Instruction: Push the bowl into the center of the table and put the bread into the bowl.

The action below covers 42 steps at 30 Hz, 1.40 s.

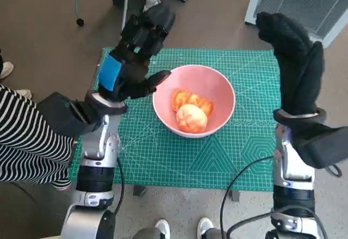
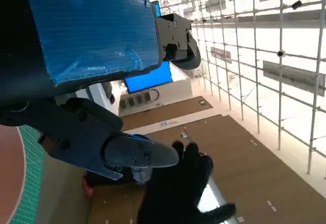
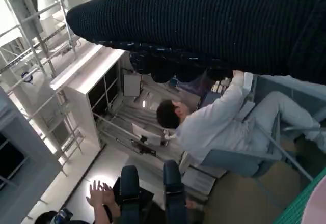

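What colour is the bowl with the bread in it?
Pink. The bowl shows best in the head view, sitting on the green mat.

My robot's left hand (image 1: 133,60) is black moulded plastic with a bright blue tape patch (image 1: 110,71) across its back, small screws dotting its casing. My right hand (image 1: 296,65) wears a black ribbed knitted glove. Both forearms are pale grey-white with black bands near the elbows, and a thin black cable (image 1: 239,182) loops beside the right forearm.
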### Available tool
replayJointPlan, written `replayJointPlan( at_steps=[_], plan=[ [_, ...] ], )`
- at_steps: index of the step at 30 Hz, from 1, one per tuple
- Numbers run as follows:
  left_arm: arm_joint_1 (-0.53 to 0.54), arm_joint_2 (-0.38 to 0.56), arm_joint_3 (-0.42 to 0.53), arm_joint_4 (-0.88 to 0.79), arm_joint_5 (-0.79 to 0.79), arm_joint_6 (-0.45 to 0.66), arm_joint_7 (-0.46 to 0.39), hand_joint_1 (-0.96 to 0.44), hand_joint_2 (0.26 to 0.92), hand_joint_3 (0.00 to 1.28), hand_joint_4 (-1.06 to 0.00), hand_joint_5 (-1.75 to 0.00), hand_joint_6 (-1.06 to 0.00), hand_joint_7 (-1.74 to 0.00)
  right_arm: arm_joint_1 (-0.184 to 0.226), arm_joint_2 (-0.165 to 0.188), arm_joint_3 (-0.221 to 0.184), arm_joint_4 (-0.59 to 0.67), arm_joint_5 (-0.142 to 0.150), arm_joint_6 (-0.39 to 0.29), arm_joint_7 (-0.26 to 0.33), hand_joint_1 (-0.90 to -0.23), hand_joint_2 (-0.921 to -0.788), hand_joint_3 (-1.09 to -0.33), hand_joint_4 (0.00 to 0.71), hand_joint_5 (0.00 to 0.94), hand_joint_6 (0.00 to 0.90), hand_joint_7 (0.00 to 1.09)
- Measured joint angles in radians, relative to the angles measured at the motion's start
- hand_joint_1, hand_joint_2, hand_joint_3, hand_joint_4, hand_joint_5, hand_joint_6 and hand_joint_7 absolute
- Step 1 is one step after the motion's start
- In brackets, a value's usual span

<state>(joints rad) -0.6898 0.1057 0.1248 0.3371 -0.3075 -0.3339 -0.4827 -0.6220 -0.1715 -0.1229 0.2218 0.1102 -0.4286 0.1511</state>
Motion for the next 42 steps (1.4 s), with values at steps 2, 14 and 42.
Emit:
replayJointPlan(
  at_steps=[2,14,42],
  plan=[
    [0.0,0.0,0.0,0.007,0.0,-0.016,-0.002,-0.65,0.921,0.37,-0.12,-0.04,0.0,-0.59,-0.002,0.002,0.004,0.006,0.0,0.001,-0.003,-0.825,-0.921,-0.771,0.221,0.0,0.061,0.56],
    [-0.001,0.003,0.001,0.034,-0.004,-0.042,-0.016,-0.64,0.921,0.36,-0.09,-0.03,0.0,-0.54,-0.012,0.007,0.01,0.012,0.002,0.018,-0.004,-0.824,-0.921,-0.769,0.22,0.0,0.066,0.55],
    [-0.005,0.002,-0.001,0.016,-0.015,-0.017,-0.003,-0.66,0.921,0.35,-0.11,-0.05,0.0,-0.55,-0.009,-0.005,0.006,-0.014,0.004,0.043,-0.004,-0.813,-0.921,-0.769,0.219,0.0,0.075,0.54]
  ],
)
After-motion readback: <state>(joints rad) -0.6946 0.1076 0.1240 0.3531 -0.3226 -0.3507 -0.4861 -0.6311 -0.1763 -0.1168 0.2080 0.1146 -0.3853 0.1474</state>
